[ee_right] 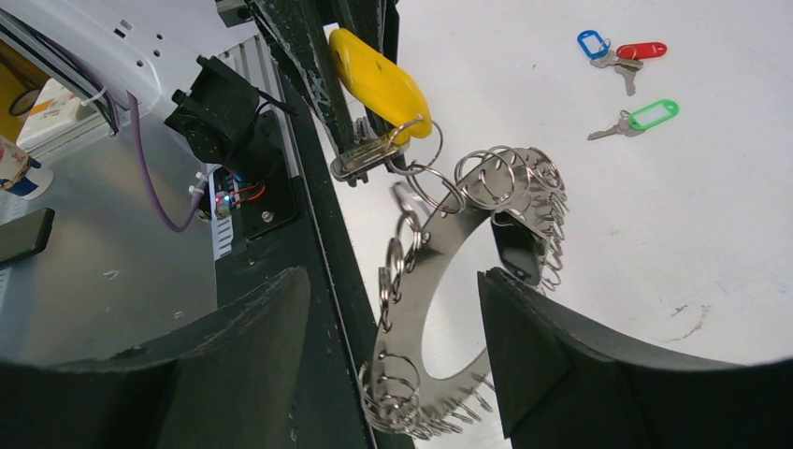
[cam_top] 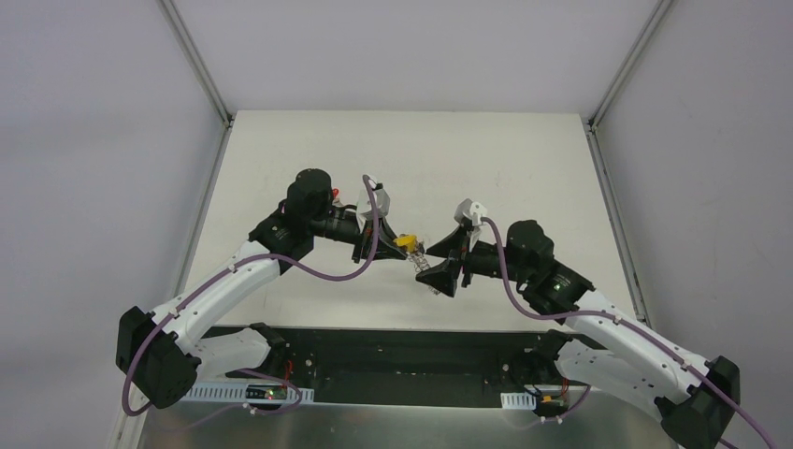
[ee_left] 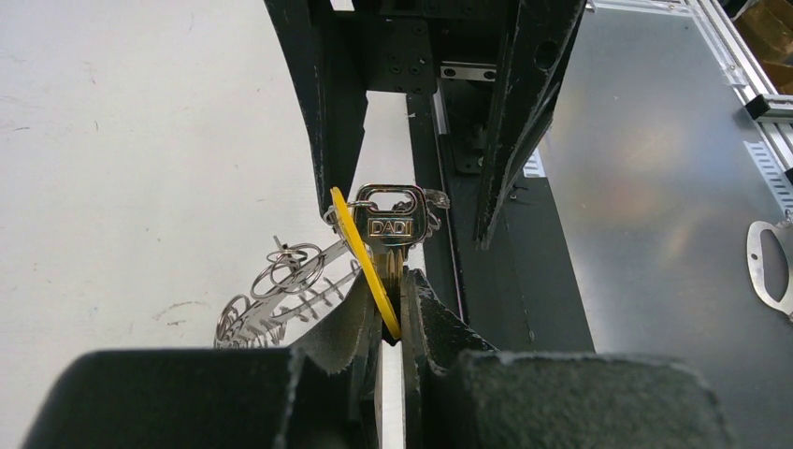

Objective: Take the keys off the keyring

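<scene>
My left gripper (ee_left: 393,323) is shut on a yellow tag (ee_left: 363,257) and the blade of its silver key (ee_left: 393,224), held above the table. The keyring (ee_right: 439,271), a flat silver ring edged with small wire loops, hangs from that key's split ring. It dangles between the wide-apart fingers of my right gripper (ee_right: 393,281), which is open; its right fingertip (ee_right: 500,290) sits at the ring's rim. In the top view the left gripper (cam_top: 382,241) and right gripper (cam_top: 447,267) meet at mid-table around the keyring (cam_top: 423,267).
Three loose keys lie on the white table beyond the ring: blue tag (ee_right: 591,42), red tag (ee_right: 641,50), green tag (ee_right: 652,114). A black base strip (cam_top: 393,351) and a metal plate (ee_left: 655,206) run along the near edge.
</scene>
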Tool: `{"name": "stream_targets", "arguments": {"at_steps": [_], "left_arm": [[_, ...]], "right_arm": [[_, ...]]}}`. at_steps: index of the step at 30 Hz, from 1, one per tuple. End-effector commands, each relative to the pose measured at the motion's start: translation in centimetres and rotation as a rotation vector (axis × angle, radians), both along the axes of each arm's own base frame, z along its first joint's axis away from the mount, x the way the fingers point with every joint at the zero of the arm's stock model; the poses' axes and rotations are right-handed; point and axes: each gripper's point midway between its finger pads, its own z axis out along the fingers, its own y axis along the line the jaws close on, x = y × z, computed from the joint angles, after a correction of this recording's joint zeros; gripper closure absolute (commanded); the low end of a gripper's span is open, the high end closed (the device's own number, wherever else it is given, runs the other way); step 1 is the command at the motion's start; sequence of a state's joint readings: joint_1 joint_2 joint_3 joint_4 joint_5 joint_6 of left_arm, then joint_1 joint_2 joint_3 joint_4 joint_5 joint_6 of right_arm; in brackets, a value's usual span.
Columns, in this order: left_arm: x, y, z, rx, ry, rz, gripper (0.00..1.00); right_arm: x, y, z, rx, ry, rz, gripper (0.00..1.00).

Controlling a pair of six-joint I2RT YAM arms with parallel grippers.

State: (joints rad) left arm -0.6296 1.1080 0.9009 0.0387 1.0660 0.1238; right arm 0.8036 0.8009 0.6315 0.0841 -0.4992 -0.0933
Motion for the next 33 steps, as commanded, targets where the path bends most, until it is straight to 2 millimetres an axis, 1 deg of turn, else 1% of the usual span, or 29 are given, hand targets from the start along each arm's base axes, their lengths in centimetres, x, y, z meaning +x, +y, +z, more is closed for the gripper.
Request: {"name": "stream_targets", "arguments": {"at_steps": [1, 3, 6, 9, 12, 13, 15, 17, 22, 25, 27, 29, 30, 33], "left_arm": [[-0.4, -0.1, 2.9, -0.070, -0.112, -0.031, 1.00], [-0.5, -0.1, 2.9, -0.071, -0.114, -0.031, 1.00], [-0.5, -0.1, 3.0, -0.072, -0.116, -0.031, 1.00], [-0.5, -0.1, 3.0, -0.073, -0.120, -0.031, 1.00], [-0.6, 0.0, 3.1, -0.075, -0.121, -0.032, 1.00], [-0.6, 0.0, 3.1, -0.076, -0.123, -0.031, 1.00], [-0.6, 0.0, 3.2, -0.077, -0.126, -0.027, 1.00], [-0.5, 0.0, 3.1, -0.075, -0.127, -0.023, 1.00], [-0.3, 0.0, 3.1, -0.073, -0.128, -0.012, 1.00], [-0.2, 0.0, 3.1, -0.072, -0.128, -0.007, 1.00], [-0.1, 0.0, 3.0, -0.068, -0.125, 0.001, 1.00], [0.0, 0.0, 2.9, -0.066, -0.123, 0.007, 0.90], [0.1, -0.1, 2.8, -0.064, -0.120, 0.011, 0.83], [0.2, 0.0, 2.8, -0.063, -0.120, 0.022, 0.53]], "right_arm": [[0.3, 1.4, 2.2, 0.062, -0.032, 0.004, 0.28], [0.8, 1.7, 1.8, 0.044, -0.032, -0.028, 0.29], [2.3, 1.9, 1.4, 0.016, -0.045, -0.115, 0.32], [3.7, 1.7, 1.0, -0.009, -0.065, -0.194, 0.42], [4.3, 1.5, 0.9, -0.022, -0.083, -0.219, 0.59], [4.3, 1.6, 0.9, -0.023, -0.091, -0.216, 0.66], [4.1, 1.5, 1.1, -0.019, -0.108, -0.210, 0.85], [3.8, 1.2, 1.4, -0.013, -0.139, -0.198, 1.00], [3.9, -0.3, 1.9, -0.057, -0.253, -0.212, 1.00], [3.9, -1.2, 2.0, -0.134, -0.365, -0.186, 1.00], [4.4, -1.6, 2.6, -0.168, -0.445, -0.187, 1.00], [4.6, -1.7, 3.1, -0.191, -0.526, -0.164, 1.00], [4.6, -1.6, 3.4, -0.199, -0.560, -0.155, 1.00], [5.1, -1.6, 4.5, -0.226, -0.641, -0.143, 1.00]]}}
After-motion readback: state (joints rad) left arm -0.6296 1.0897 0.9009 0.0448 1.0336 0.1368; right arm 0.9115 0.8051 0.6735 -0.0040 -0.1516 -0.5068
